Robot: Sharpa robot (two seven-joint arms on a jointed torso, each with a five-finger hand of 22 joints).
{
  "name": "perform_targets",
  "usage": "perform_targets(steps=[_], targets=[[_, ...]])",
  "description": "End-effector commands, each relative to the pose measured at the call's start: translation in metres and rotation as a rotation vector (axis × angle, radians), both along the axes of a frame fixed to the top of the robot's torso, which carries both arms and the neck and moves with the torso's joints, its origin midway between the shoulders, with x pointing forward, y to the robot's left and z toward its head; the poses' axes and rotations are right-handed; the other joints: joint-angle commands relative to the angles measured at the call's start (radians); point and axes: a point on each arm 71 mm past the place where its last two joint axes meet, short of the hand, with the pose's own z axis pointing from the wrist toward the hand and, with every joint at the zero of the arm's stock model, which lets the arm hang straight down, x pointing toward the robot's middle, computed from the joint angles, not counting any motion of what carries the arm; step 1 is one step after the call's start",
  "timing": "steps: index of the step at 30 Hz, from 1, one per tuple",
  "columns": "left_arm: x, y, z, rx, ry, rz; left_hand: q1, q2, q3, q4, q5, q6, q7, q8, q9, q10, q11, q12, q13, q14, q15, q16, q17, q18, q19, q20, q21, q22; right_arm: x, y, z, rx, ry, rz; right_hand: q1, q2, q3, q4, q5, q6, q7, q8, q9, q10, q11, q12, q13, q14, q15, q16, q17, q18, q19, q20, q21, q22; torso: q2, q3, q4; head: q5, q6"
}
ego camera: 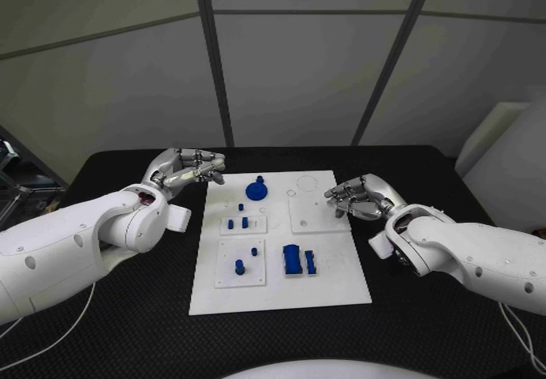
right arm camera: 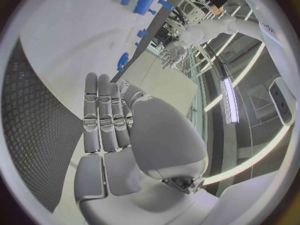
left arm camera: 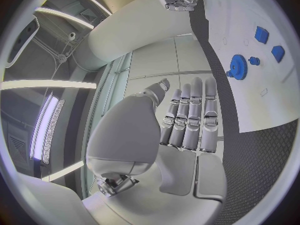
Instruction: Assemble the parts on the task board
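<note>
I find the left hand (ego camera: 191, 168) poised over the counter (ego camera: 114, 170) just beside the task board's (ego camera: 278, 296) far left corner. Its fingers (left arm camera: 187, 120) lie straight, side by side, and grip nothing.

On the task board, the parts are all loose or seated in small plates: a blue gear (ego camera: 257, 190) near the far edge, small pegs (ego camera: 241, 222) on the plate below it, further pegs (ego camera: 246, 262) on the near-left plate, and two blue blocks (ego camera: 299, 260) at near centre. The right-hand plate (ego camera: 317, 212) appears bare of parts.

The right hand (ego camera: 357, 197) hangs at the board's right edge, over that plate's corner; its fingers (right arm camera: 103, 115) are extended together and empty.

Risks, in my judgement: the pegs are small and close-set, so a broad reach could knock neighbours out of place. The gear stands near the far edge and could be pushed off. Either hand pressing down at a board edge may shift the whole board on the counter.
</note>
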Motion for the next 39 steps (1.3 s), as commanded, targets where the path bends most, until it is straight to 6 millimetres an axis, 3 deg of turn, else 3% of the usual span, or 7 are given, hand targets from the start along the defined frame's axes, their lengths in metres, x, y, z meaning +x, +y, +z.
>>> perform_targets(steps=[1, 18, 19, 29, 32, 33, 39], targets=[[0.006, 0.002, 0.0, -0.076, -0.024, 0.006, -0.006, 0.011, 0.005, 0.013, -0.007, 0.008, -0.003, -0.013, -0.001, 0.032, 0.012, -0.07, -0.036, 0.04, 0.011, -0.151, -0.051, 0.017, -0.02, 0.027, -0.075, -0.09, 0.018, 0.004, 0.002, 0.269, 0.028, -0.044, -0.009, -0.011, 0.024, -0.003, -0.014, -0.003, 0.008, -0.017, -0.008, 0.015, 0.01, -0.047, -0.062, -0.04, 0.018, -0.082, -0.059, -0.007, -0.041, 0.016, -0.053, -0.031, -0.028, -0.003, -0.0153, 0.005, 0.032], [0.03, -0.002, -0.015, -0.153, -0.02, 0.196, -0.019, 0.068, -0.19, 0.038, -0.008, -0.071, -0.045, -0.089, -0.008, -0.053, 0.052, -0.248, -0.046, -0.066, 0.089, -0.506, -0.202, 0.014, -0.27, 0.113, -0.127, -0.431, 0.06, 0.027, -0.009, 0.389, 0.021, -0.054, -0.105, -0.043, 0.038, -0.023, -0.02, -0.039, 0.022, -0.076, -0.026, 0.017, 0.053, -0.233, -0.269, -0.046, 0.087, -0.388, -0.35, 0.004, -0.036, 0.1, -0.342, -0.254, -0.07, -0.0052, -0.0065, 0.022, 0.111], [0.029, -0.003, -0.016, -0.119, -0.002, 0.152, -0.428, 0.118, -0.236, 0.006, -0.048, -0.346, -0.089, -0.153, -0.073, -0.348, 0.001, -0.312, -0.109, -0.342, 0.038, -0.569, -0.283, -0.051, -0.471, 0.028, -0.191, -0.533, 0.059, 0.026, -0.011, 0.345, 0.029, -0.085, -0.522, 0.032, -0.049, -0.058, -0.111, -0.332, -0.034, -0.138, -0.091, -0.302, 0.007, -0.293, -0.329, -0.367, 0.047, -0.456, -0.394, -0.054, -0.323, 0.026, -0.398, -0.309, -0.066, -0.0053, -0.0125, 0.02, 0.107], [0.013, -0.016, -0.019, -0.113, -0.005, 0.188, -0.715, 0.118, -0.278, -0.073, -0.145, -0.537, -0.184, -0.153, -0.073, -0.548, -0.037, -0.312, -0.109, -0.538, 0.004, -0.569, -0.283, -0.095, -0.618, -0.035, -0.191, -0.61, 0.047, 0.037, 0.001, 0.411, 0.012, -0.131, -0.82, 0.032, -0.111, -0.058, -0.111, -0.539, -0.071, -0.138, -0.091, -0.53, -0.025, -0.293, -0.329, -0.588, -0.037, -0.456, -0.436, -0.078, -0.521, -0.015, -0.452, -0.36, -0.1, 0.0233, -0.0149, 0.051, 0.137], [0.002, -0.025, -0.02, -0.107, -0.005, 0.211, -0.791, 0.118, -0.358, -0.073, -0.145, -0.588, -0.184, -0.153, -0.073, -0.602, -0.047, -0.312, -0.109, -0.589, -0.005, -0.569, -0.283, -0.094, -0.656, -0.052, -0.191, -0.629, 0.038, 0.043, 0.008, 0.448, 0.01, -0.164, -0.899, 0.032, -0.127, -0.058, -0.111, -0.594, -0.082, -0.138, -0.091, -0.59, -0.1, -0.293, -0.329, -0.649, -0.037, -0.456, -0.512, -0.083, -0.575, -0.028, -0.463, -0.371, -0.101, 0.0242, -0.015, 0.052, 0.138], [-0.005, -0.03, -0.021, -0.103, -0.004, 0.224, -0.821, 0.118, -0.358, -0.073, -0.145, -0.608, -0.184, -0.153, -0.073, -0.624, -0.051, -0.312, -0.109, -0.61, -0.077, -0.569, -0.283, -0.094, -0.671, -0.058, -0.191, -0.636, 0.032, 0.047, 0.011, 0.466, 0.011, -0.183, -0.933, 0.032, -0.134, -0.058, -0.111, -0.618, -0.087, -0.138, -0.091, -0.616, -0.1, -0.293, -0.329, -0.675, -0.037, -0.456, -0.512, -0.093, -0.598, -0.033, -0.467, -0.375, -0.101, 0.0242, -0.015, 0.052, 0.138], [-0.029, -0.044, -0.023, -0.085, 0.002, 0.266, -0.936, 0.118, -0.358, -0.073, -0.145, -0.685, -0.184, -0.153, -0.073, -0.705, -0.124, -0.312, -0.109, -0.688, -0.077, -0.569, -0.283, -0.095, -0.728, -0.082, -0.191, -0.665, 0.015, 0.055, 0.019, 0.507, 0.026, -0.24, -1.049, 0.032, -0.157, -0.058, -0.111, -0.699, -0.164, -0.138, -0.091, -0.705, -0.1, -0.293, -0.329, -0.763, -0.037, -0.456, -0.512, -0.104, -0.677, -0.052, -0.548, -0.455, -0.101, 0.0242, -0.015, 0.052, 0.138]])
